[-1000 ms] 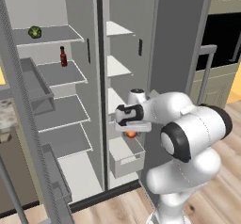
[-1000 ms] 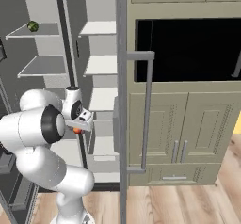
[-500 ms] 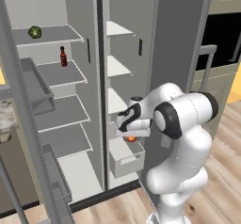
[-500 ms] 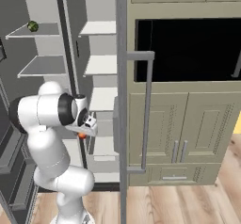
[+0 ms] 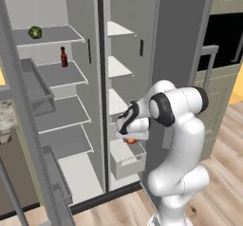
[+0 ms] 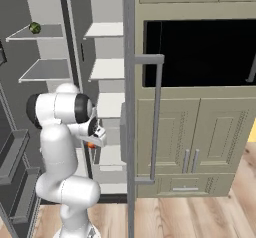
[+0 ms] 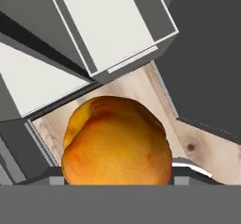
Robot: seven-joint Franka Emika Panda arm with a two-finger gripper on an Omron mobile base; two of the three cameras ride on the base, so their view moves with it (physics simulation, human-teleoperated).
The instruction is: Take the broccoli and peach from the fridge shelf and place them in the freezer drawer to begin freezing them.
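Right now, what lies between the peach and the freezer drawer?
Nothing: in the left base view the peach, held in the gripper, hangs in front of the open drawer, with only bare air between.

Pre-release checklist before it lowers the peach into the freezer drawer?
1. Peach held in the gripper: ok, it sits between the jaws in the hand view.
2. Freezer drawer open: ok, pulled out and open-topped.
3. Gripper above the drawer: not yet, still in front of it.
4. Peach clear of the drawer walls: cannot tell.
5. Broccoli on the top fridge shelf, to fetch next: ok.
6. Red bottle out of the way: ok, one shelf below.
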